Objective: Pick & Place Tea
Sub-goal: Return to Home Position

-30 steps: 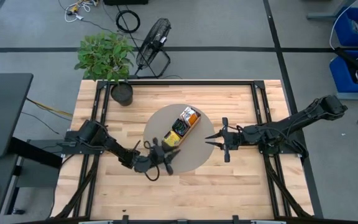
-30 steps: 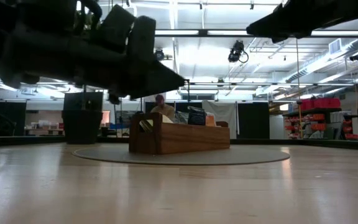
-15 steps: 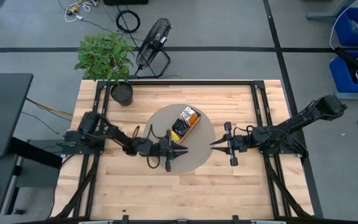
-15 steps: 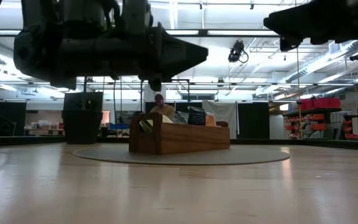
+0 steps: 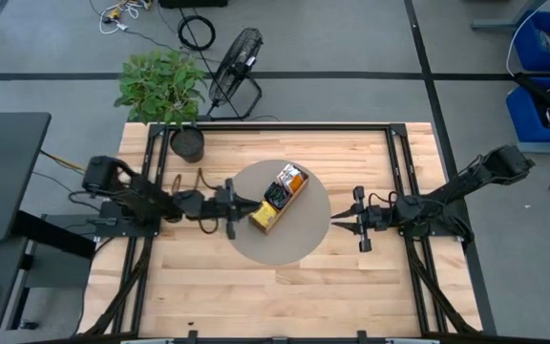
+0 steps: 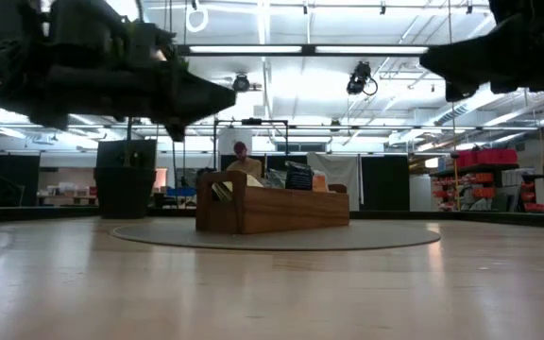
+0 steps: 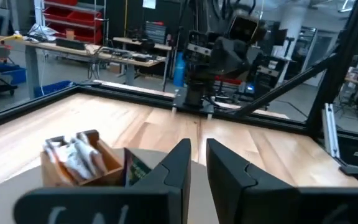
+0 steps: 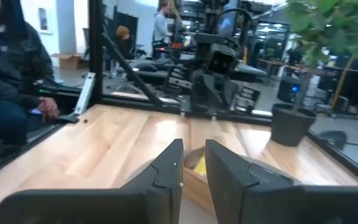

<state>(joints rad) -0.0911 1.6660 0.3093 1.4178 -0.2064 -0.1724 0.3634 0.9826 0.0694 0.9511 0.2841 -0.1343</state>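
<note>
The tea packets [image 5: 273, 196], orange-and-white, yellow-green and dark, stand in a brown wooden tray [image 5: 261, 220] that rests on a round grey mat [image 5: 299, 239]. The low view shows the tray [image 6: 281, 211] with packet tops above its rim. My left gripper [image 5: 243, 204] hovers above the mat's left edge, pointing at the tray's near end, with its fingers close together and empty [image 7: 197, 163]. My right gripper [image 5: 336, 225] hovers at the mat's right edge, pointing left, likewise narrow and empty [image 8: 193, 163]. The left wrist view shows the tray [image 7: 98, 167] just ahead.
A potted plant [image 5: 165, 91] stands at the table's far left corner, with its dark pot [image 5: 187, 143] on the wood. A fan [image 5: 235, 67] sits on the floor beyond. A black frame [image 5: 275, 125] rims the table. People show in the room behind [image 8: 8, 81].
My left gripper has swung from the near side of the mat toward the table's far and left side, and now points at the tray from the left. My right gripper has drawn back a little toward the right edge and the near side. The tray has stayed put.
</note>
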